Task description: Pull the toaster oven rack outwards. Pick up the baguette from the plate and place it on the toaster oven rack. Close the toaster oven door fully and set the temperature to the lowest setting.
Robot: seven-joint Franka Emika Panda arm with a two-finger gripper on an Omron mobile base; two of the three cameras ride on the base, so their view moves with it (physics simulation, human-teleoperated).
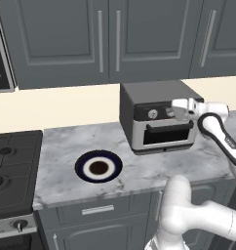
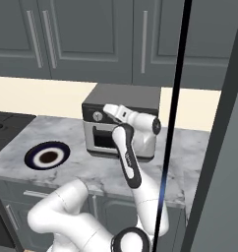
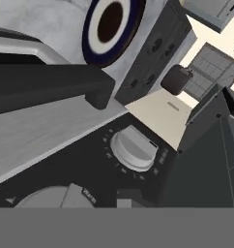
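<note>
1. Risk: my gripper point(image 1: 178, 113) sits at the 3 o'clock end of the control strip on the toaster oven point(image 1: 154, 92). I judge I could settle on the wrong dial. In the hand view one knob point(image 3: 133, 149) lies at centre and another dial marked "Warm" sits at 7 o'clock; I cannot tell which sets temperature.
2. Risk: turning the wrong way, or stopping short of the lowest mark, would leave the setting off.
3. Risk: a skewed approach could slip my fingers off the round knob.
4. The toaster oven door point(image 1: 168, 133) looks shut. The plate point(image 1: 98, 167), at 8 o'clock from the oven, carries no bread.
5. How wide my jaws stand, I cannot tell; I see nothing held.
</note>
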